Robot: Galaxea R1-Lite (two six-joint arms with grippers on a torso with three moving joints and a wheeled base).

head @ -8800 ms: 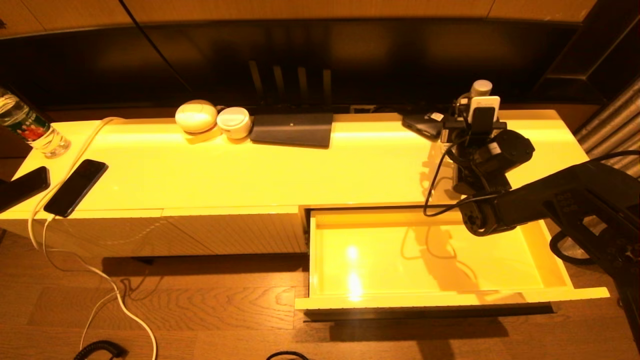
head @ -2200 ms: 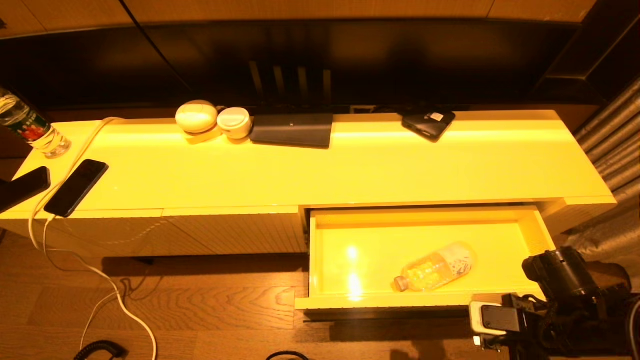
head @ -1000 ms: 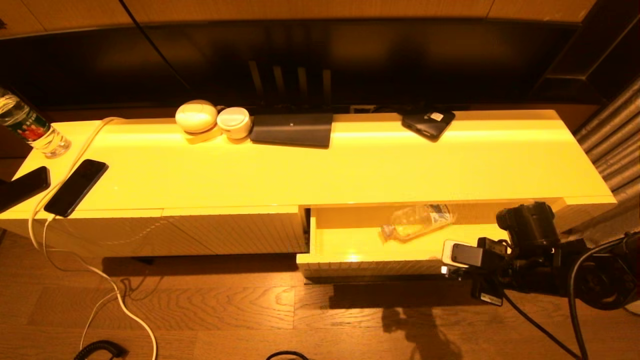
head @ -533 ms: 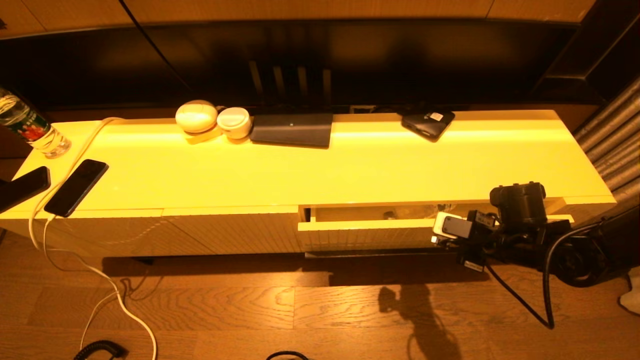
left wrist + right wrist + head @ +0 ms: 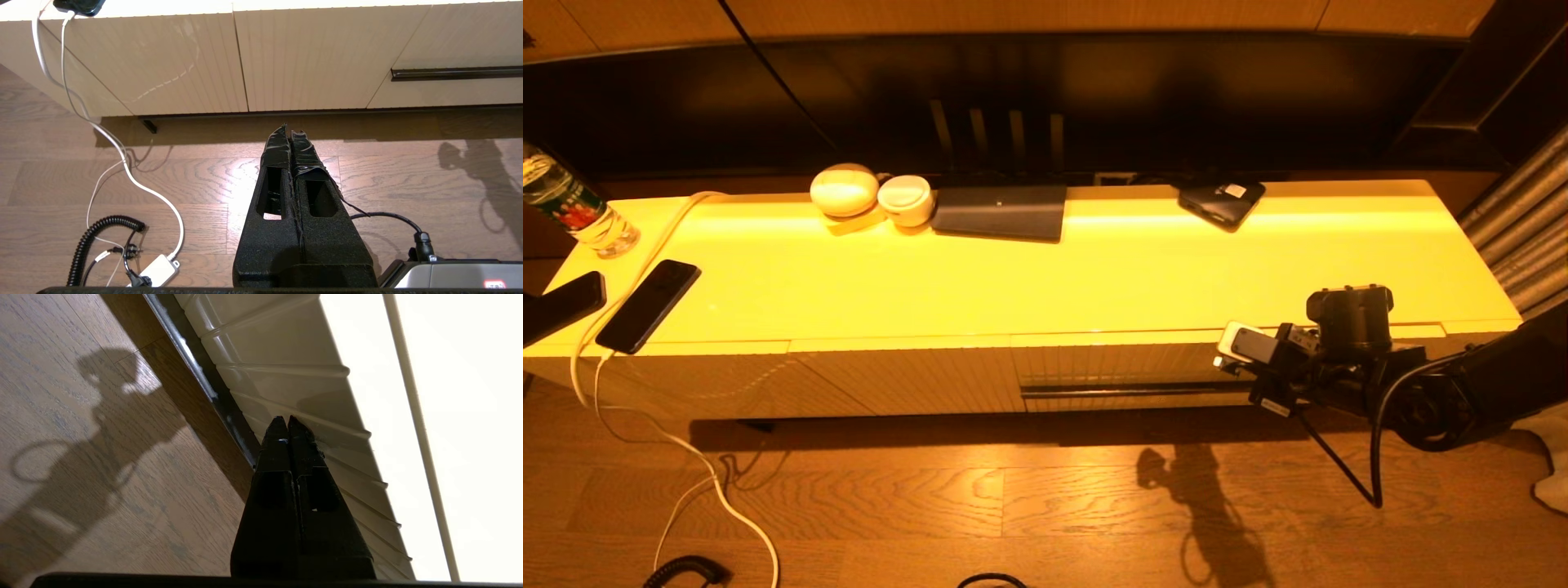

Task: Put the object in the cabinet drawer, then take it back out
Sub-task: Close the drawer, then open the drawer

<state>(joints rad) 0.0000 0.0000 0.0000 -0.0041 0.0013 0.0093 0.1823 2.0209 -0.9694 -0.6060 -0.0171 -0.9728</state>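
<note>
The cabinet drawer (image 5: 1119, 366) is fully shut, its ribbed pale-yellow front flush with the cabinet and its dark handle slot (image 5: 1131, 391) showing below. The clear water bottle is hidden from every view. My right gripper (image 5: 284, 421) is shut with nothing in it, its tips touching the ribbed drawer front (image 5: 286, 347) just above the slot. In the head view my right gripper (image 5: 1258, 385) sits near the drawer's middle. My left gripper (image 5: 291, 131) is shut and empty, parked low over the wooden floor, facing the cabinet and left of the drawer (image 5: 453, 45).
On the cabinet top stand a green-and-red-labelled bottle (image 5: 572, 214), two phones (image 5: 647, 305), two white round objects (image 5: 844, 189), a dark flat pad (image 5: 1001, 211) and a black device (image 5: 1223, 201). A white cable (image 5: 122, 163) and a coiled black cord (image 5: 102, 237) lie on the floor.
My right gripper has moved toward the cabinet with the drawer front ahead of it. The drawer went from nearly shut to fully shut, and the bottle inside is now out of sight.
</note>
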